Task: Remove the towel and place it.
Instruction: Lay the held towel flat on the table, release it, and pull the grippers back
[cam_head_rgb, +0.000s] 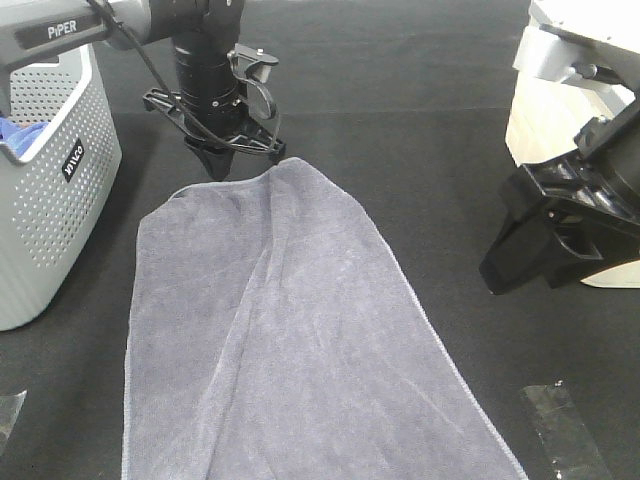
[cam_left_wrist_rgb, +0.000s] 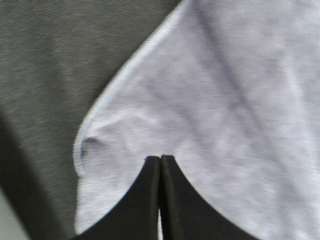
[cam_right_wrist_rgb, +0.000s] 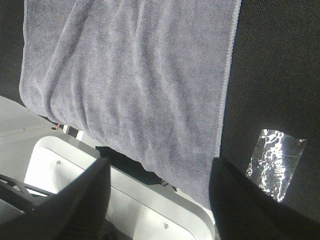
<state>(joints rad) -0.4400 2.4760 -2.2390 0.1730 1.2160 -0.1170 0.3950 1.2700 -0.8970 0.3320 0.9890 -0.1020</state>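
Note:
The slate-grey towel (cam_head_rgb: 290, 340) lies spread flat on the black table, running from its far edge down to the near edge of the exterior high view. My left gripper (cam_head_rgb: 217, 165) hangs just over the towel's far end, jaws pressed together. In the left wrist view its gripper (cam_left_wrist_rgb: 160, 161) shows nothing between the fingers, and the towel (cam_left_wrist_rgb: 225, 100) lies beneath with a small wrinkle at its hem. My right gripper (cam_right_wrist_rgb: 160, 175) stands open and empty off the towel's (cam_right_wrist_rgb: 135, 85) right side; the right arm (cam_head_rgb: 560, 220) rests at the right.
A grey perforated basket (cam_head_rgb: 45, 190) stands at the far left with a blue cloth (cam_head_rgb: 15, 135) inside. A strip of clear tape (cam_head_rgb: 565, 425) sticks to the table at the near right. A cream-white basket sits at the right.

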